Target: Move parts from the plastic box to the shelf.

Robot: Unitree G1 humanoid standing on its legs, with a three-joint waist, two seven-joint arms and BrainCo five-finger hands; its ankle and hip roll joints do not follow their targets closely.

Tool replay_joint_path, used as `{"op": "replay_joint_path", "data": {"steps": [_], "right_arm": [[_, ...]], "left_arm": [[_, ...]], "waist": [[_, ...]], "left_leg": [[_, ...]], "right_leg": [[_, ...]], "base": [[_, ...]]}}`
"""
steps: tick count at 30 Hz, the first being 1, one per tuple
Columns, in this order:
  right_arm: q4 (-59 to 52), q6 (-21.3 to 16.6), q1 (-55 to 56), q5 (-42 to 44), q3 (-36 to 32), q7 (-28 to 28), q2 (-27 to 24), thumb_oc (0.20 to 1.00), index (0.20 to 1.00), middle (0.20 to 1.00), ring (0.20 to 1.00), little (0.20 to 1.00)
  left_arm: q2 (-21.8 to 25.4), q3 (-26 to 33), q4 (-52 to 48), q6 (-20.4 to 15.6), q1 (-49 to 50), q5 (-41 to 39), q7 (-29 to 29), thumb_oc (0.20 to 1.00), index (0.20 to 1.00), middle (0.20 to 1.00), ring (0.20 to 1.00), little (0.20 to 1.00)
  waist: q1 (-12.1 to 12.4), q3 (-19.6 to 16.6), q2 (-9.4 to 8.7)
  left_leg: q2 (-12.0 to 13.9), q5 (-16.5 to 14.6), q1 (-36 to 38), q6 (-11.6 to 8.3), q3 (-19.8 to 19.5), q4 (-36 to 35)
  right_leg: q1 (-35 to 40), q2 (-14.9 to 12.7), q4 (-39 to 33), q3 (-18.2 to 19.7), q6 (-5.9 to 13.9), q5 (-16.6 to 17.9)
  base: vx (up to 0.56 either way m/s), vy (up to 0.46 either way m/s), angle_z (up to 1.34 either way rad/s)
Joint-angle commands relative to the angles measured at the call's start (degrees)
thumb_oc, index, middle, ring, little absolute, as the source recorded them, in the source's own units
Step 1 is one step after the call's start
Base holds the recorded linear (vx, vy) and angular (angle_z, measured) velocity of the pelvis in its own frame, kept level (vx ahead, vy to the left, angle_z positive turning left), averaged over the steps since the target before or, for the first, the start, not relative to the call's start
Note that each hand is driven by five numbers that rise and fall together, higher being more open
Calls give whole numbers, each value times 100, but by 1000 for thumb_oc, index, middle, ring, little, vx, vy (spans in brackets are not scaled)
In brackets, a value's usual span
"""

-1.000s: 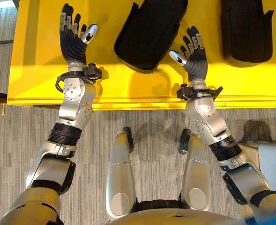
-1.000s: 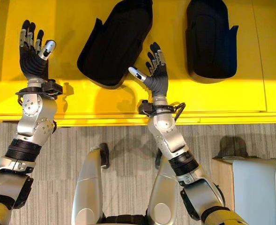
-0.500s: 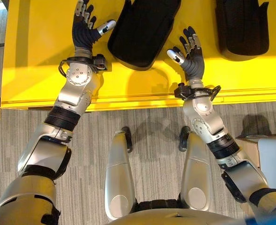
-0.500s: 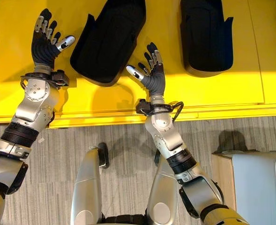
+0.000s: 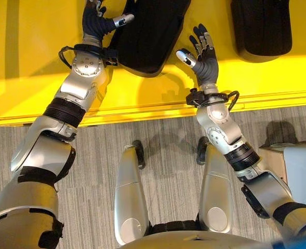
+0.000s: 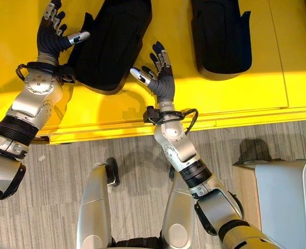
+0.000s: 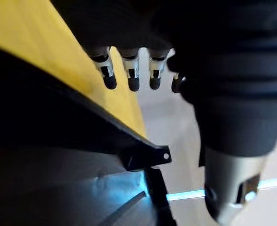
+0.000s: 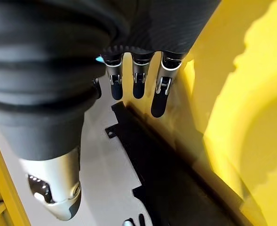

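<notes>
step: reaching for a part | black part (image 6: 111, 44) lies on yellow surface (image 6: 204, 98) near its front edge | left hand (image 6: 51, 33) and right hand (image 6: 160, 78) flank it, fingers spread, holding nothing | next: close both hands on its sides

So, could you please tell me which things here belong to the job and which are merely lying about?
Job:
- black part on the yellow shelf, flanked by both hands
- second black part, further right
- left hand, open
- right hand, open

Lying about:
- grey bin on the floor, lower right
</notes>
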Motion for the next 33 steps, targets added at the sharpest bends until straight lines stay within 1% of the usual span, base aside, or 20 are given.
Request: {"op": "replay_joint_path", "data": {"steps": [1, 7, 10, 12, 20, 21, 23, 25, 28, 29, 30, 31, 33], "right_arm": [[438, -93, 127, 336, 58, -60, 319, 1000, 1000, 1000, 1000, 1000], [703, -49, -50, 486, 128, -49, 437, 1000, 1000, 1000, 1000, 1000], [826, -20, -83, 527, 145, -48, 483, 1000, 1000, 1000, 1000, 1000], [937, 24, -149, 546, 128, -69, 536, 1000, 1000, 1000, 1000, 1000], [1303, 63, -387, 644, -10, -137, 607, 1000, 1000, 1000, 1000, 1000], [1412, 78, -492, 649, -55, -149, 626, 1000, 1000, 1000, 1000, 1000], [1472, 87, -541, 651, -58, -156, 626, 1000, 1000, 1000, 1000, 1000], [1656, 145, -699, 629, -104, -187, 634, 1000, 1000, 1000, 1000, 1000], [1805, 187, -820, 584, -129, -226, 624, 1000, 1000, 1000, 1000, 1000], [1853, 247, -917, 509, -165, -257, 604, 1000, 1000, 1000, 1000, 1000], [1854, 248, -916, 509, -162, -257, 606, 1000, 1000, 1000, 1000, 1000], [1909, 269, -1006, 476, -181, -278, 579, 1000, 1000, 1000, 1000, 1000], [1929, 290, -1067, 439, -212, -279, 550, 1000, 1000, 1000, 1000, 1000]], "left_arm": [[-68, -179, 274, -41, -439, 331, -35, 1000, 1000, 1000, 1000, 1000], [-168, -429, 535, 124, -684, 395, -214, 1000, 1000, 1000, 1000, 1000], [-252, -463, 707, 221, -704, 427, -249, 1000, 1000, 1000, 1000, 1000], [-264, -552, 749, 312, -788, 547, -304, 1000, 1000, 1000, 1000, 1000], [-300, -329, 567, 230, -454, 292, -275, 1000, 1000, 1000, 1000, 1000], [-328, -227, 443, 163, -276, 153, -277, 1000, 1000, 1000, 1000, 1000], [-353, -195, 393, 151, -203, 76, -283, 1000, 1000, 1000, 1000, 1000], [-461, -50, 222, 69, 78, -239, -283, 1000, 1000, 1000, 1000, 1000], [-490, 8, 120, 77, 235, -305, -274, 1000, 1000, 1000, 1000, 1000], [-487, 114, -58, -25, 418, -555, -288, 1000, 1000, 1000, 1000, 1000], [-484, 118, -64, -24, 425, -556, -288, 1000, 1000, 1000, 1000, 1000], [-555, 279, -208, -89, 655, -733, -254, 1000, 1000, 1000, 1000, 1000], [-588, 411, -415, -160, 922, -924, -281, 1000, 1000, 1000, 1000, 1000]], "waist": [[114, -411, 208], [131, -415, 228], [127, -414, 241], [145, -412, 257], [228, -419, 298], [266, -413, 309], [272, -409, 310], [313, -394, 318], [343, -373, 323], [370, -355, 322], [367, -356, 323], [405, -345, 321], [422, -343, 320]], "left_leg": [[20, 48, -80, -85, -192, -246], [-1, 63, -115, -84, -181, -246], [-16, 67, -116, -83, -180, -256], [-36, 60, -120, -79, -176, -257], [-75, 57, -112, -72, -208, -280], [-89, 60, -104, -70, -217, -289], [-92, 61, -100, -69, -220, -290], [-110, 63, -85, -63, -237, -308], [-118, 67, -68, -61, -245, -317], [-131, 65, -65, -58, -247, -311], [-131, 64, -66, -58, -247, -310], [-145, 60, -65, -58, -260, -311], [-157, 60, -65, -54, -265, -308]], "right_leg": [[83, -119, -80, -33, -13, -179], [71, -133, -78, -17, -13, -178], [89, -143, -81, -24, -11, -174], [97, -148, -92, -22, -13, -174], [150, -154, -105, -39, -34, -203], [161, -159, -108, -36, -42, -206], [165, -160, -110, -34, -46, -208], [191, -164, -109, -57, -56, -210], [211, -172, -107, -60, -63, -211], [221, -179, -110, -61, -72, -211], [221, -179, -110, -61, -72, -211], [219, -177, -102, -67, -79, -215], [213, -179, -94, -67, -85, -219]], "base": [[0, 0, 0], [1, 0, -1], [0, 0, 0], [0, 0, 0], [2, 0, 0], [17, 1, 5], [7, 2, 5], [3, 2, 2], [1, 0, 1], [3, 1, 3], [0, 0, 4], [0, 0, 0], [-1, 3, 4]]}}
